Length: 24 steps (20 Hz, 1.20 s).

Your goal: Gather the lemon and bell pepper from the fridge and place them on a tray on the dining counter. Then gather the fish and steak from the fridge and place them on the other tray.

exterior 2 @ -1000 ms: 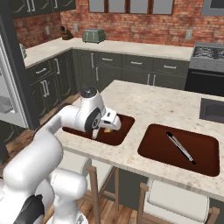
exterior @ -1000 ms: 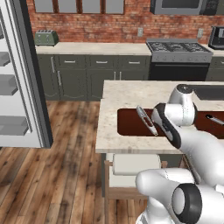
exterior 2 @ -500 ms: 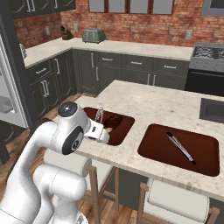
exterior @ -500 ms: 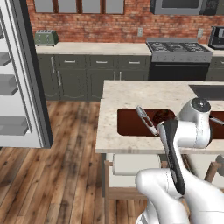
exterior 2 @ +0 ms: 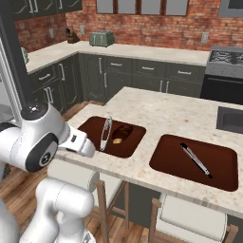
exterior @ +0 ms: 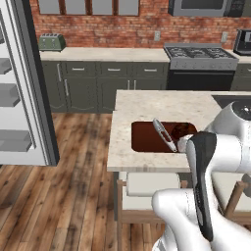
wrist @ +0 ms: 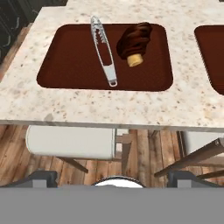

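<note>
Currently looking down along the claw (wrist: 114, 178) in the hand view, with its 2 dark tips set wide apart at the bottom left and bottom right of the frame and nothing between them. Seeing the steak (wrist: 134, 40) at upper centre, lying inside a brown tray (wrist: 65, 65) sunk into the speckled table (wrist: 109, 107), just right of silver tongs (wrist: 103, 48) that run slantwise across the same tray. Steak and tongs do not touch. Finding a 2nd brown tray (wrist: 213, 52) cut off at the right edge, and a pale stool seat (wrist: 70, 142) under the table rim at lower left. From the right base view, spotting that 2nd tray (exterior 2: 166, 159) at centre right with a slim utensil (exterior 2: 195, 160) lying in it. From the left base view, noting the fridge (exterior: 34, 98) along the left edge, door swung open.
</note>
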{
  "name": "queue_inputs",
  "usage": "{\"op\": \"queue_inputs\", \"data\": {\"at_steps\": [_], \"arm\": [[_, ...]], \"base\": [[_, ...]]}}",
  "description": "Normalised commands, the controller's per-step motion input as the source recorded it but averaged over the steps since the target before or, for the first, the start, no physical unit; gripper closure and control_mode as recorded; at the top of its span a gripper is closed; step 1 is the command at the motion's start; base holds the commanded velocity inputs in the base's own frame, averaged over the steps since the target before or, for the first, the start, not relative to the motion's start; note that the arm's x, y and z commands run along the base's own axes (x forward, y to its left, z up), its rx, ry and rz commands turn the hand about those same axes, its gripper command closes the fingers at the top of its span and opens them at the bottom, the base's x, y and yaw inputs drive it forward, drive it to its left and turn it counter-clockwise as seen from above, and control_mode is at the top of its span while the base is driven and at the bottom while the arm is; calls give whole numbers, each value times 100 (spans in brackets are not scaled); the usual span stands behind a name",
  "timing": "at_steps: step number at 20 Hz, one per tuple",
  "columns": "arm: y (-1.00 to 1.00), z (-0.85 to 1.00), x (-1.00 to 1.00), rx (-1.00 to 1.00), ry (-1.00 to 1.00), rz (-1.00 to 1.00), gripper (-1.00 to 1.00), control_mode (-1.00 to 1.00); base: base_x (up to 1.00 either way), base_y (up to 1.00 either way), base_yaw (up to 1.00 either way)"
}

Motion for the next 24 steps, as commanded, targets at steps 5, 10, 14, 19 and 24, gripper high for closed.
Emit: {"op": "queue_inputs", "data": {"at_steps": [5,10,14,19,24], "arm": [[61,8,-89,0,-9,0,-100,-100],[39,-8,-13,0,0,0,-100,-100],[3,-8,-10,-4,-3,0,-100,-100],[12,-15,-35,-1,-6,1,-100,100],[0,0,0,0,0,0,-100,100]], "base": [[0,0,0],[0,0,0],[0,0,0],[-29,17,2],[-88,68,14]]}}
